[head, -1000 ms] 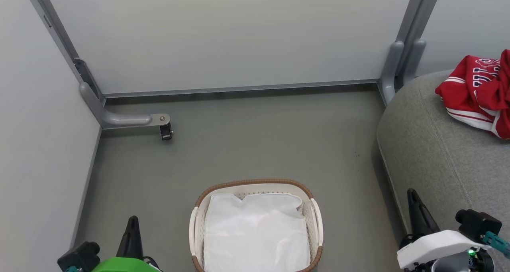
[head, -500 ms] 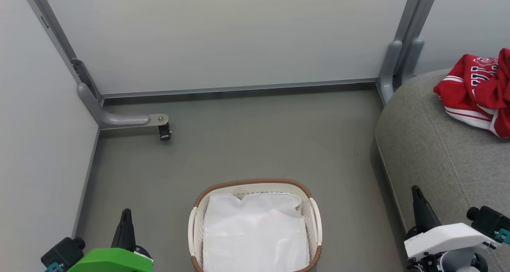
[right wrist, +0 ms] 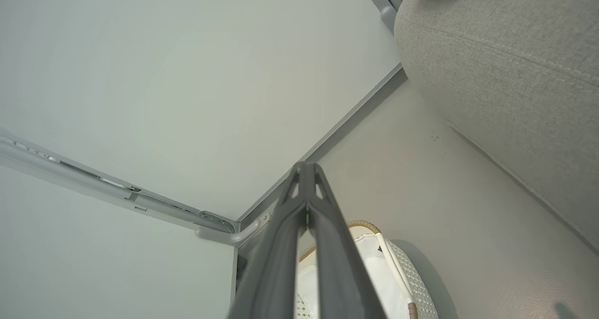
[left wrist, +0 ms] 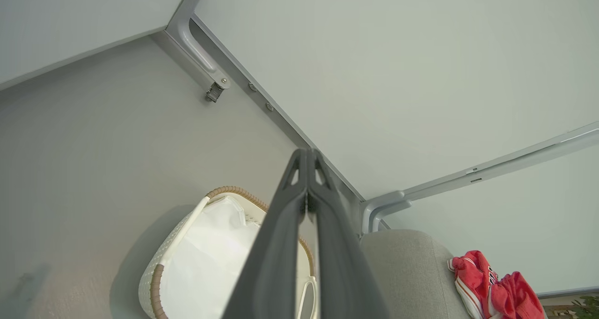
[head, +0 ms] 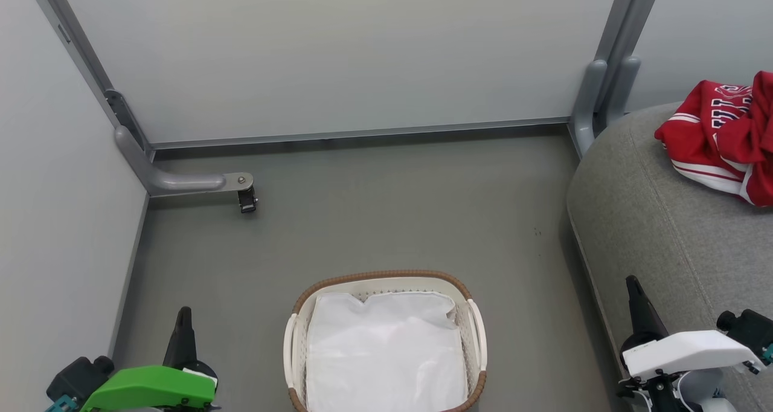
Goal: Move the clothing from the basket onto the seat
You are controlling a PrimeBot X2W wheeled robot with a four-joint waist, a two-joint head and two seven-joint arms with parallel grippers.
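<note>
The red clothing (head: 721,135) lies bunched on the grey seat (head: 658,218) at the right; the jersey's white trim and lettering face up. It also shows in the left wrist view as clothing (left wrist: 493,286) on the seat (left wrist: 407,267). The basket (head: 386,277) stands on the floor at the bottom centre and holds a flat white sheet (head: 386,351). My left gripper (head: 183,313) is shut and empty, left of the basket. My right gripper (head: 632,282) is shut and empty, beside the seat's front edge.
Pale partition walls close off the left and the back. A grey bracket foot with a black caster (head: 247,199) juts out from the left wall over the floor. A grey post base (head: 595,98) stands at the seat's far corner. Grey floor (head: 386,212) spreads beyond the basket.
Both grippers have moved slightly away from the bottom edge of the head view, the left one sliding left and the right one right. The whole picture shifted slightly. Basket and clothing stay put.
</note>
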